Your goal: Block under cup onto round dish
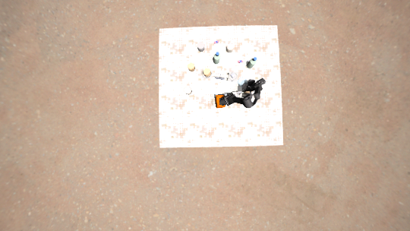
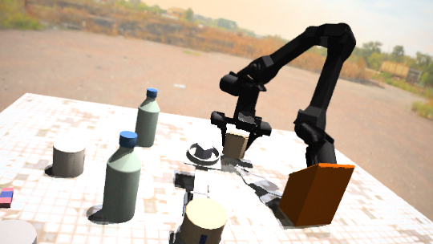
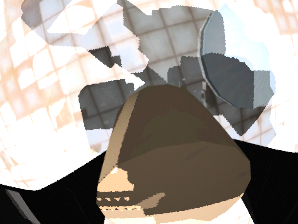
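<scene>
My gripper (image 1: pixel 247 90) (image 2: pixel 236 147) (image 3: pixel 165 151) is shut on a tan cup (image 2: pixel 236 144) (image 3: pixel 175 135), held low beyond the balance; whether it touches the table is unclear. The balance (image 2: pixel 201 181) (image 1: pixel 220 75) bears a grey block (image 2: pixel 204 152), uncovered inside the ring of its far end. The other tan cup (image 2: pixel 206 214) (image 1: pixel 206 72) stands on its near end. A pale blue disc (image 1: pixel 241 82) (image 3: pixel 230 75), which looks like the round dish, lies close beside the held cup; I cannot make it out in the exterior view.
Two green bottles (image 1: pixel 216 58) (image 2: pixel 122 189) with blue caps, grey cylinders (image 1: pixel 229 49) (image 2: pixel 69 160), a tan cylinder (image 1: pixel 191 67) and small striped blocks (image 1: pixel 240 61) (image 2: pixel 6 197) stand around the balance. An orange block (image 1: pixel 219 101) (image 2: pixel 317 194) is by the arm's base.
</scene>
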### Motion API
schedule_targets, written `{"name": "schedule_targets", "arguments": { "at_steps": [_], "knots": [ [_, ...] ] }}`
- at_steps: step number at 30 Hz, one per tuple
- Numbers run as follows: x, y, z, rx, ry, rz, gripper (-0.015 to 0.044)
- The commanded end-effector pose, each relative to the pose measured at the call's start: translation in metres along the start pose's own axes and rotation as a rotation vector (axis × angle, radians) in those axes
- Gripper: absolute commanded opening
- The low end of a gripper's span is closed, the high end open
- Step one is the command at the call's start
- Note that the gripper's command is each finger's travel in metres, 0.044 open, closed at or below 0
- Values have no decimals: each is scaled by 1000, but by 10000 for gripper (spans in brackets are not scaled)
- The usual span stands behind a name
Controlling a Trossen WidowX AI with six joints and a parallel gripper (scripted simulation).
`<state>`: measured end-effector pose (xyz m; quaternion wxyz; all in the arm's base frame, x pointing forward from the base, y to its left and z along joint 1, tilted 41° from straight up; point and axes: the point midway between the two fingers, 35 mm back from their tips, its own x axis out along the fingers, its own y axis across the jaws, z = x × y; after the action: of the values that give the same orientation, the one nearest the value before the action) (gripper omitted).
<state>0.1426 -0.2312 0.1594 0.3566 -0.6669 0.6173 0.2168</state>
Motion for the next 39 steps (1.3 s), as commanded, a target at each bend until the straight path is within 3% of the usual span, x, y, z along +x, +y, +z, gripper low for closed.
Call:
{"name": "schedule_targets", "arguments": {
  "at_steps": [1, 6, 23, 26, 31, 38, 39],
  "knots": [
    [7, 0, 2, -7, -8, 1, 0],
    [15, 0, 2, -8, -7, 2, 0],
    [-2, -1, 1, -3, -5, 2, 440],
    [-41, -1, 1, -6, -10, 1, 440],
    [-44, 0, 1, -6, -10, 0, 440],
    [-55, -25, 10, 26, -10, -104, 260],
    [-55, -27, 11, 45, -15, -105, 260]
  ]
}}
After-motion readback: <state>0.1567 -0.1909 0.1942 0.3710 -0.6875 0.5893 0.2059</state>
